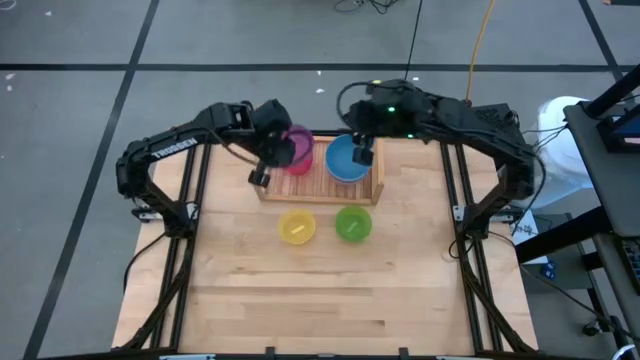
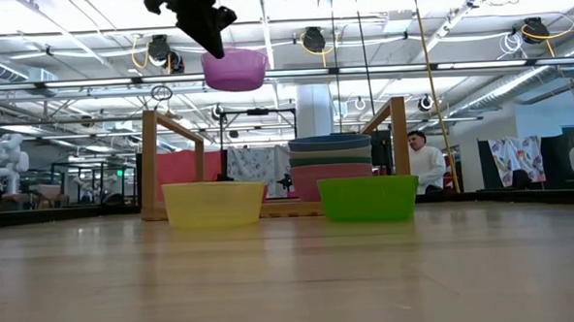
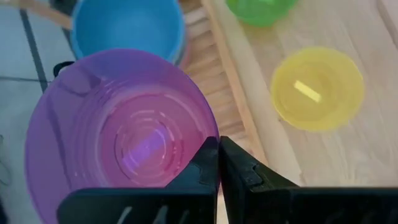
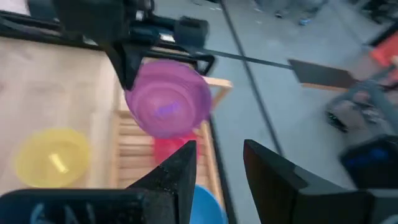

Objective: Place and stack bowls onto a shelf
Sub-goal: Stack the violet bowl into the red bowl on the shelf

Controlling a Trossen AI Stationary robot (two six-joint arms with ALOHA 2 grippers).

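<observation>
A purple bowl [image 1: 298, 145] [image 2: 234, 69] hangs above the left half of the light-wood shelf [image 1: 318, 185], over a red bowl [image 4: 166, 149] standing there. My left gripper [image 3: 217, 152] is shut on the purple bowl. On the shelf's right half stands a stack of bowls with a blue bowl [image 1: 346, 160] [image 2: 330, 140] on top. My right gripper [image 4: 217, 152] [image 1: 362, 150] hovers open above that stack, holding nothing. A yellow bowl [image 1: 297, 227] and a green bowl [image 1: 353, 224] stand on the table in front of the shelf. My left gripper pinches the purple bowl's rim [image 3: 208, 134] between its two fingers, at one side of the bowl. The fingers come from above, slanting down. The bowl hangs clear of the shelf, opening up and nearly level [image 2: 234, 56].
The shelf's two upright side boards [image 2: 151, 162] [image 2: 399, 137] stand left and right of the bowls. The wooden tabletop [image 1: 320, 300] stretches bare toward its near edge. A person [image 2: 426, 165] sits in the room far behind the table.
</observation>
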